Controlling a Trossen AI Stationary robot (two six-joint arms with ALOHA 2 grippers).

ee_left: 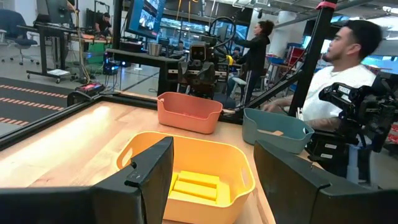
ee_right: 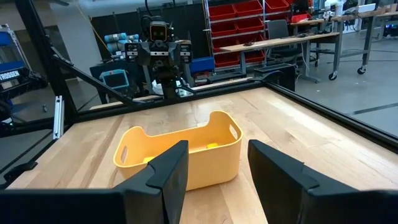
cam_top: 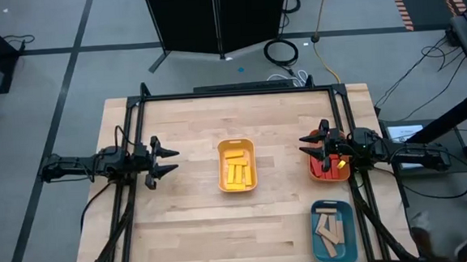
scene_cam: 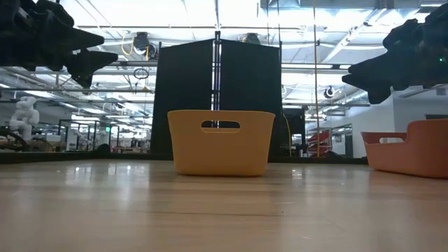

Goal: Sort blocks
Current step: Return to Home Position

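Note:
Yellow blocks point(cam_top: 237, 170) lie flat in the yellow tray point(cam_top: 223, 180) at the table's middle; they also show in the left wrist view point(ee_left: 196, 185). Red blocks point(cam_top: 324, 169) lie in the orange tray point(cam_top: 315, 175) at the right. Tan blocks point(cam_top: 330, 229) lie in the teal tray point(cam_top: 314, 233) at the near right. My left gripper point(cam_top: 169, 161) hangs open and level left of the yellow tray, pointing at it, its fingers point(ee_left: 146, 177) apart. My right gripper point(cam_top: 306, 145) is open and level above the orange tray's left rim, facing the yellow tray point(ee_right: 180, 152).
A black frame point(cam_top: 239, 90) runs round the table's far and side edges. Bare wood lies between the yellow tray and each arm and along the near edge. A seated person point(ee_left: 339, 74) and others show beyond the table's right side.

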